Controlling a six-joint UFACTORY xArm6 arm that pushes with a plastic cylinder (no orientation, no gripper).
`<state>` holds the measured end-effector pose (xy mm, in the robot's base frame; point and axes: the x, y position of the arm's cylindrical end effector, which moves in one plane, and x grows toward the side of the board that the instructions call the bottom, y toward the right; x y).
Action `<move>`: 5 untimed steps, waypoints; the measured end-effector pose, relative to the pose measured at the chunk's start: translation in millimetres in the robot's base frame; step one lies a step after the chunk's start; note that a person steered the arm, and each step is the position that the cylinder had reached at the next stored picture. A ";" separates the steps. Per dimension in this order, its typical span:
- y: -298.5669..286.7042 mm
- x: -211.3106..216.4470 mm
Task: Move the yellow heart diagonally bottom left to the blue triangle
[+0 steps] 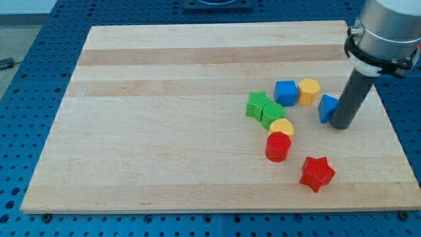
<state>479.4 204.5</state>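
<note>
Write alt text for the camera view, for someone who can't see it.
My tip rests against the blue triangle near the wooden board's right edge. The yellow heart lies left of it, between a green block and a red cylinder; a blue cube, yellow hexagon, green star and red star lie nearby.

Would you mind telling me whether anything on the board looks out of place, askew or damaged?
Nothing stands out. All blocks sit flat and intact on the wooden board, clustered toward the view's right. The yellow heart is wedged between a green block and the red cylinder. My tip touches the blue triangle.
</note>
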 end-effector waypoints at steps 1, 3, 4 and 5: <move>-0.2 0.0; -3.9 12.5; -26.6 27.0; -29.0 15.0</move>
<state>494.4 175.5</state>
